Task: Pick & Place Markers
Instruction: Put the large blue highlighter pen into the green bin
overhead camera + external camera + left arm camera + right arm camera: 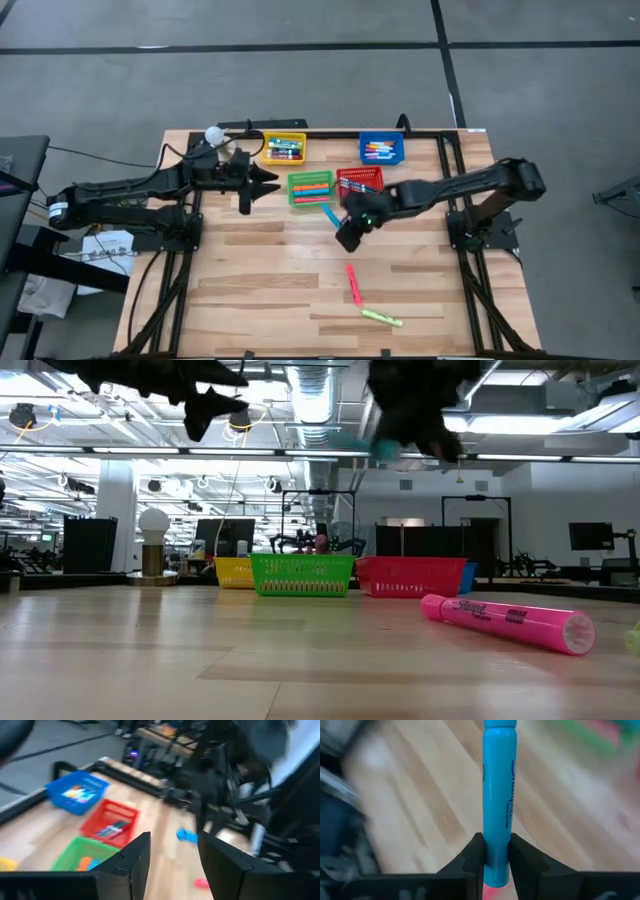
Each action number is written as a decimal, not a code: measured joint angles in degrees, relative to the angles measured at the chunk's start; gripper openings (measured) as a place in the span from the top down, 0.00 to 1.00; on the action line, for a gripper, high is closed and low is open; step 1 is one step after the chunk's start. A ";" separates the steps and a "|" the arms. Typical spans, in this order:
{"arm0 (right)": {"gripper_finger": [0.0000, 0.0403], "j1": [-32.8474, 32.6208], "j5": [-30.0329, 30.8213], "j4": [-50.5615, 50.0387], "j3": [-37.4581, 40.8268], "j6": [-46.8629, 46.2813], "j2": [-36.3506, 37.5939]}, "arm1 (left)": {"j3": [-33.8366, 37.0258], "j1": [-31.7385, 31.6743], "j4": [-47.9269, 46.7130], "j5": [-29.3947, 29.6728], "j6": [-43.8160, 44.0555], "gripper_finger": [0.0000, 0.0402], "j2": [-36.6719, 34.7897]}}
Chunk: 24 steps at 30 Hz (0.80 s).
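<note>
A light-blue marker is lifted above the table's middle, with my right gripper shut on it, just near of the green basket and the red basket. A pink marker and a yellow-green marker lie flat on the wood nearer the front edge. My left gripper hovers open with nothing between its fingers, left of the green basket. The yellow basket and the blue basket stand at the far edge; all four baskets hold markers. My right gripper pinches the light-blue marker's barrel near one end between its two fingers. The fingers slant down from the table's right side and lie across the marker. The rest of the marker sticks out past the fingertips toward the green basket, clear of the table.
A white bulb-shaped object stands at the far left corner. A black frame runs along the table's far edge and sides. Bare wood lies left of the two loose markers.
</note>
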<state>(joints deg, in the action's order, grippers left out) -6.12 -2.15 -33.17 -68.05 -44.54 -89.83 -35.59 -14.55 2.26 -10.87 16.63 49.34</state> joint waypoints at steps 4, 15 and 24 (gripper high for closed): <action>0.86 1.55 2.12 10.47 -0.04 4.47 4.63 | 0.00 1.09 5.38 -3.89 2.96 0.59 1.45; 0.86 4.03 1.71 26.93 -0.13 11.59 5.38 | -0.01 6.03 28.30 -3.74 5.38 0.52 10.76; 0.86 4.04 2.02 28.47 -0.09 11.61 4.19 | -0.02 7.59 38.10 -3.78 7.95 0.48 16.95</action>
<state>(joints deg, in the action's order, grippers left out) -2.08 -0.13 -4.70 -68.14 -32.94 -85.65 -35.62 -6.96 40.37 -14.65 24.58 66.29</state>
